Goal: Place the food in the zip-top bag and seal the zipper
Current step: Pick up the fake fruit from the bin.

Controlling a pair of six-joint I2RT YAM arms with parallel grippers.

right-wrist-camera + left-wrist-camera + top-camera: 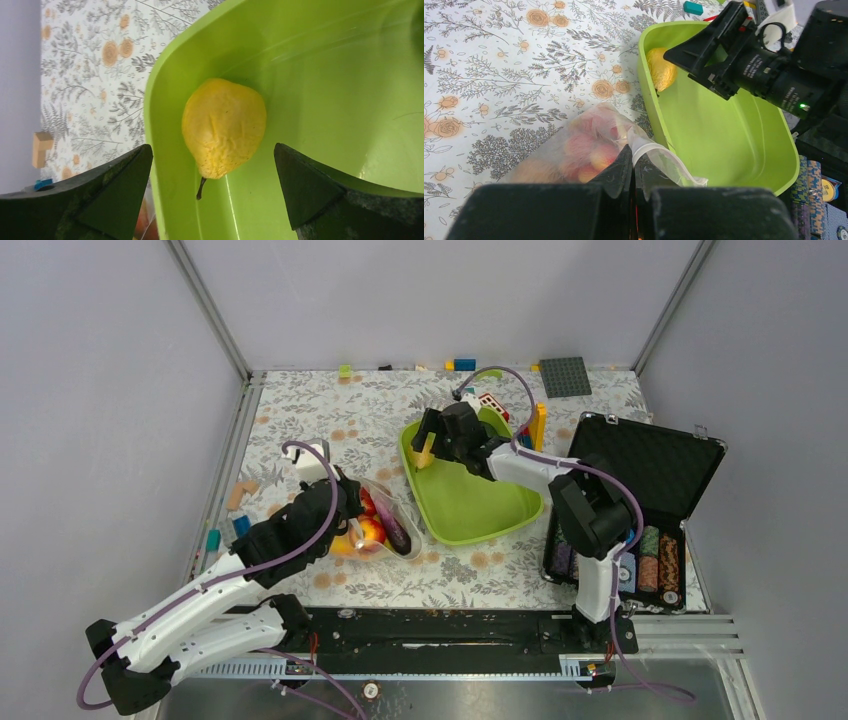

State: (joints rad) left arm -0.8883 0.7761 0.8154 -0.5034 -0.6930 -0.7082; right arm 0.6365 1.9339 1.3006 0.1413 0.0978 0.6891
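Note:
The clear zip-top bag (392, 525) lies left of the lime-green tray (470, 510) and holds several toy foods, red, yellow and purple. My left gripper (639, 159) is shut on the bag's mouth edge, pinching the whitish zipper strip (663, 151); it also shows in the top view (355, 522). A yellow pear-shaped fruit (223, 127) with a dark stem lies in the tray's far left corner. My right gripper (212, 185) is open just above it, both fingers over the inside of the tray. It shows in the top view (428, 445).
An open black case (640, 500) with poker chips stands right of the tray. Building blocks (465, 364), a grey baseplate (565, 377) and a yellow block (540, 425) sit at the back. A wooden block (240, 495) and blue blocks (240, 525) lie at the left edge.

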